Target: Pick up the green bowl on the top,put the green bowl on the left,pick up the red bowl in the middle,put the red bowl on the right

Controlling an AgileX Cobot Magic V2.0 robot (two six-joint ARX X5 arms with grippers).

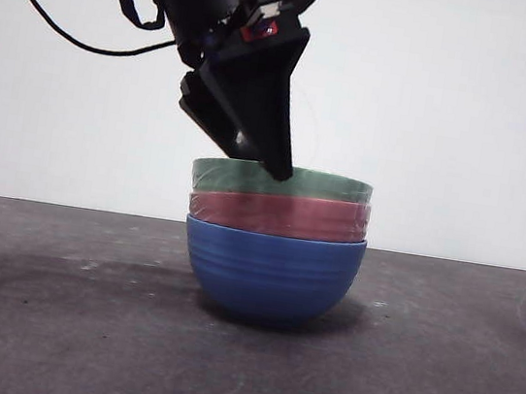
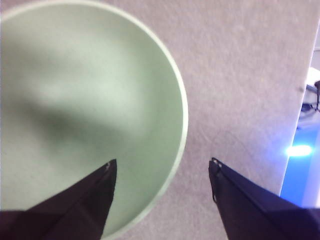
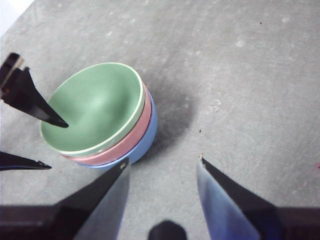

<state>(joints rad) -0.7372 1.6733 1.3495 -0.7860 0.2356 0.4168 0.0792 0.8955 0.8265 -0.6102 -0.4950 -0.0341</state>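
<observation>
While the glossy sage-green ribbed bowl [image 1: 282, 181] sits upright, mouth up, atop the stack, I see the left gripper [image 2: 162, 167] spread astride its rim.

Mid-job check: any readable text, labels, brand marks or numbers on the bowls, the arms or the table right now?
None can be read in any view.
The green bowl, red bowl and blue bowl are plain, with no print or marks.
The left tool, open across the green bowl's rim, shows only a small red patch on the arm above it, too small and blurred to read.
The right tool and table carry no lettering.
</observation>
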